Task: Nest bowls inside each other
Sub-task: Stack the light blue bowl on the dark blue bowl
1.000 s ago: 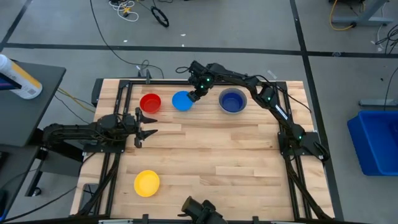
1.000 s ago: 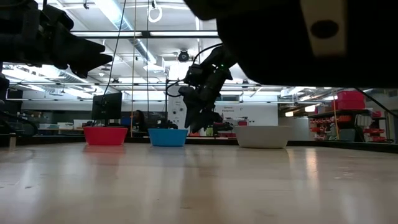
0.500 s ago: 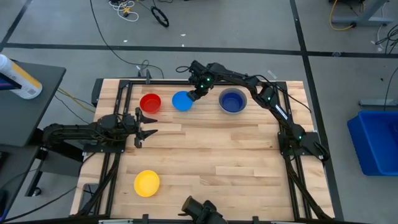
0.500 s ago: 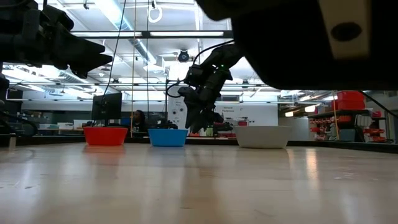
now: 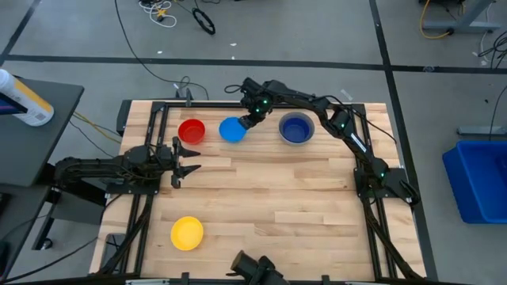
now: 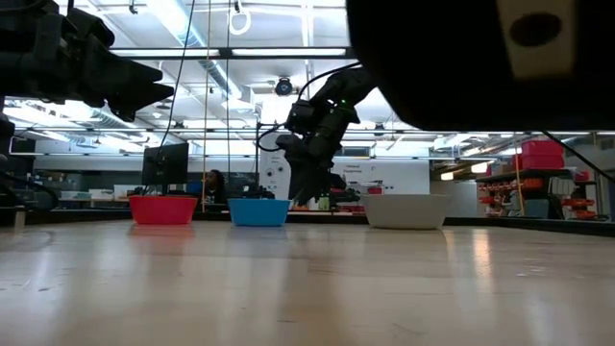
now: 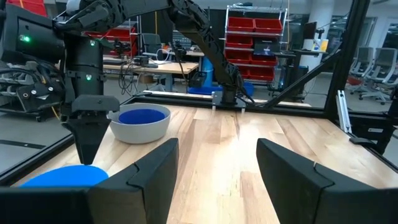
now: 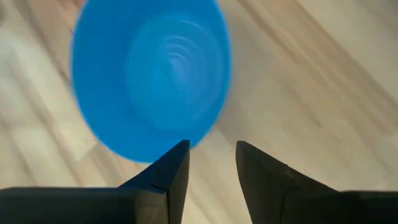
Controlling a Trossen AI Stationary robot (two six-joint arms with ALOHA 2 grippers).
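Observation:
Along the far side stand a red bowl (image 5: 192,131), a light blue bowl (image 5: 231,128) and a grey bowl (image 5: 296,140) with the dark blue bowl (image 5: 296,127) nested in it. The yellow bowl (image 5: 187,233) sits alone near the front left. My right gripper (image 8: 211,155) slants down at the light blue bowl's right rim (image 8: 202,140), open. One finger (image 8: 176,163) is over the rim's edge and the other (image 8: 252,163) is outside it. My left gripper (image 7: 217,162) is open and level at the table's left side (image 5: 194,159), with nothing between its fingers. My right gripper stands astride the light blue bowl's right rim (image 8: 198,144), slanting down from the table's right. I cannot tell whether either finger touches the rim. The bowl rests flat on the table.
The middle and front right of the wooden table (image 5: 301,206) are bare boards. A black frame (image 5: 158,107) runs round the table's edges. The red bowl stands close on the light blue bowl's left.

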